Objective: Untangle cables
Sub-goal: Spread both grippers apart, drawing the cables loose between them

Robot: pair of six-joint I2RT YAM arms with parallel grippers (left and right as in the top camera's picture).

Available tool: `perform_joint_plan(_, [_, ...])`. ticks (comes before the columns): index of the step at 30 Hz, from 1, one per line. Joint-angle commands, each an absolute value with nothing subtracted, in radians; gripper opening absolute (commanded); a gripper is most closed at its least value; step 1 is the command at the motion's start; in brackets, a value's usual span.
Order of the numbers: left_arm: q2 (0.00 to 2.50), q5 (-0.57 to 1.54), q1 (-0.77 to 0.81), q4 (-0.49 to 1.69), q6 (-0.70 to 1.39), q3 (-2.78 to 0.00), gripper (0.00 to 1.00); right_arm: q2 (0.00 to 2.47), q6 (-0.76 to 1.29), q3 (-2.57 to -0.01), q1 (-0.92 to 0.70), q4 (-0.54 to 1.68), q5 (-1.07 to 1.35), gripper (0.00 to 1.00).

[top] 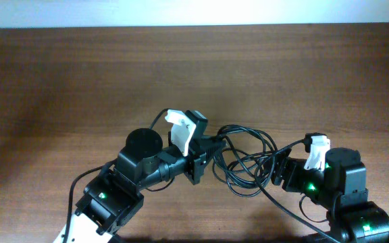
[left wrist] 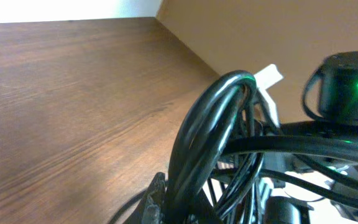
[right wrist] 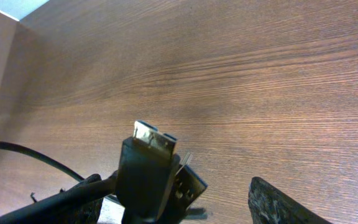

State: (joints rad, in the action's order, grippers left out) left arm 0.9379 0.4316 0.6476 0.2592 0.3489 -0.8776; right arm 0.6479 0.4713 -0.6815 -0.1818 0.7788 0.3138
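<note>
Mid-table, left pincer (top: 213,146) clamps cables (top: 242,162); right pincer's (top: 275,169) hold unclear, plug (right wrist: 143,177) tip outward.

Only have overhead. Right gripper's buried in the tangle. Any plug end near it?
Observer: Yes. The right wrist view shows a black plug with a silver tip pointing up, just ahead of the right gripper.
Operator: Clamped on it?
Observer: Doesn't look so. Bare table shows between the plug and the one finger clearly in view.
Operator: Left side?
Observer: The left wrist view shows several cables arching up together as one thick bundle from the left gripper. It's shut on them.
</note>
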Motion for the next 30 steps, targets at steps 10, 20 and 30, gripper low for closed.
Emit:
perform_joint_plan(10, [0.801, 0.193, 0.645, 0.407, 0.385, -0.886, 0.00, 0.692, 0.518, -0.684, -0.176, 0.890, 0.107, 0.73])
perform_joint_plan(20, [0.768, 0.046, 0.645, 0.506, 0.439, -0.886, 0.00, 0.692, 0.540, -0.684, -0.176, 0.890, 0.119, 0.73])
perform_joint_plan(30, [0.768, -0.132, 0.645, 0.611, 0.614, -0.886, 0.00, 0.692, 0.540, -0.691, -0.176, 0.878, 0.185, 0.77])
